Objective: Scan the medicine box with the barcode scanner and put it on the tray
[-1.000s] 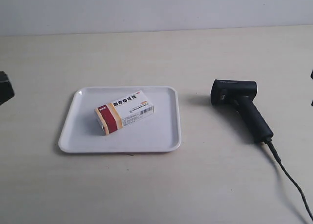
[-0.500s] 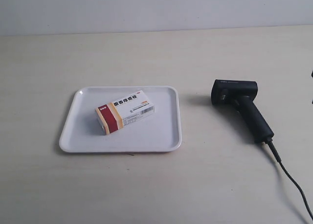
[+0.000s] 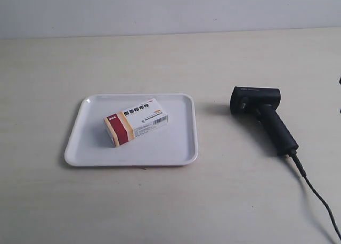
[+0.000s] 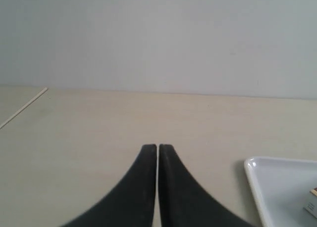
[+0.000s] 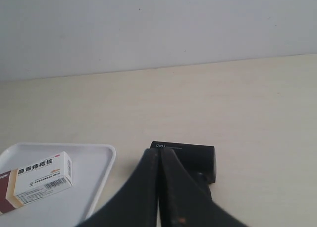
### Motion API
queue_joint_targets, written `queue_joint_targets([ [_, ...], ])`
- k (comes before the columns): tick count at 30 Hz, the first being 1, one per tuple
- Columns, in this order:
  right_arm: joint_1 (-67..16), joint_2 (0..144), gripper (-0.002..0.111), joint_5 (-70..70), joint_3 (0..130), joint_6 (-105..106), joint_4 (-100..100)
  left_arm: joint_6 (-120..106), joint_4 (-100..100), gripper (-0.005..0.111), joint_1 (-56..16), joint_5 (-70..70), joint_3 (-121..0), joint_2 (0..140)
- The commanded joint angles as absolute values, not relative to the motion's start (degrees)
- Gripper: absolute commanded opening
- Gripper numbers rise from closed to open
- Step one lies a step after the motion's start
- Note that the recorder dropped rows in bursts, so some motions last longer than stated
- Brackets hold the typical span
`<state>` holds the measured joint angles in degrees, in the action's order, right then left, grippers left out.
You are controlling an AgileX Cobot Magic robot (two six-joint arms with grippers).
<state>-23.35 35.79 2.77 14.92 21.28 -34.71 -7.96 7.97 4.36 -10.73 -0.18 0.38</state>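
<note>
The medicine box (image 3: 136, 121) lies flat on the white tray (image 3: 176, 148), its dark red and tan end toward the exterior view's left and its barcode showing. It also appears in the right wrist view, medicine box (image 5: 42, 182) on the tray (image 5: 99, 180). The black barcode scanner (image 3: 261, 116) lies on the table to the tray's right, cable trailing off. My left gripper (image 4: 158, 147) is shut and empty above bare table, with the tray (image 4: 257, 187) corner beside it. My right gripper (image 5: 159, 151) is shut and empty, in front of the scanner (image 5: 198, 157) head.
The black cable (image 3: 319, 201) runs from the scanner's handle to the lower right edge of the exterior view. A pale wall rises behind the beige table (image 3: 160, 63). A dark sliver of an arm shows at the exterior view's right edge (image 3: 339, 81).
The dark arm part at the exterior view's left edge has withdrawn out of sight. The tray sits very slightly further right than a second ago. Box and scanner stay put.
</note>
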Motion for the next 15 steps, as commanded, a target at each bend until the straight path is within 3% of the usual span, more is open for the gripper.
queue_joint_targets([
  [1, -23.29, 35.39, 0.000, 2.06, 14.67, 21.23, -34.75, -4.27, 3.30, 0.004, 3.96, -14.10, 0.00, 0.00],
  [15, -23.29, 35.39, 0.000, 2.06, 14.67, 21.23, -34.75, 3.06, -2.65, 0.004, 3.96, -15.36, 0.00, 0.00],
])
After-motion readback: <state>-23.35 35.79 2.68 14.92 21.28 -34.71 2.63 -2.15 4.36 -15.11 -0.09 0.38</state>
